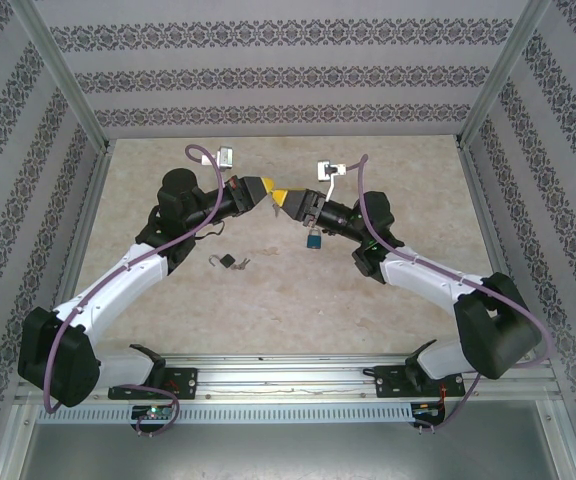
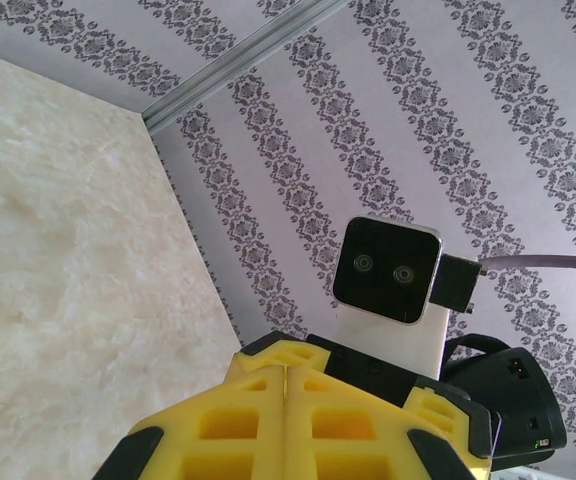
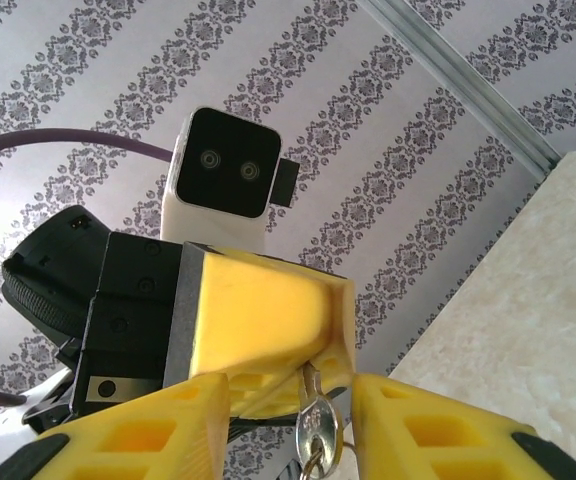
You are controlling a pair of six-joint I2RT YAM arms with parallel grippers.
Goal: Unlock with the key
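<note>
My two grippers meet tip to tip above the middle of the table. My left gripper point(image 1: 265, 190) is shut, its yellow fingers pressed flat together point(image 2: 286, 368). In the right wrist view its fingertips point(image 3: 268, 320) pinch the blade of a silver key point(image 3: 318, 425), which hangs head down with a ring on it. My right gripper point(image 3: 289, 380) stands open around that key, a gap on each side of the key head. A blue padlock point(image 1: 313, 240) sits just below my right gripper point(image 1: 287, 198); what holds it is hidden.
A small dark padlock point(image 1: 226, 261) with a silver shackle lies on the beige tabletop point(image 1: 368, 300) next to a small key point(image 1: 243, 265), near my left forearm. Patterned walls point(image 1: 268, 80) close the table on three sides.
</note>
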